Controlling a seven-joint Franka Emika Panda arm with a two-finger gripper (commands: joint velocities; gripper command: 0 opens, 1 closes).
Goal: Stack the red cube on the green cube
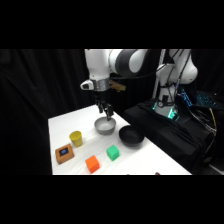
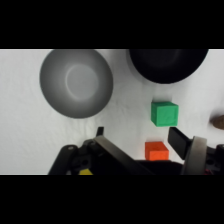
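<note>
The gripper (image 1: pixel 104 111), fingers spread, hangs over the open table in front of the grey bowl (image 1: pixel 105 125), with the black bowl (image 1: pixel 131 136), green cube (image 1: pixel 113 153) and red cube (image 1: pixel 92 163) nearby.

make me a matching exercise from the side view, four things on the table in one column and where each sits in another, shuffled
Things
1. red cube
2. green cube
3. grey bowl
4. yellow cup

Places
A. just behind the spot under the hand
B. nearest the table's front edge, beside the green cube
C. just in front of the black bowl
D. just behind the brown block with the blue mark

Pairs: 1-B, 2-C, 3-A, 4-D
</note>
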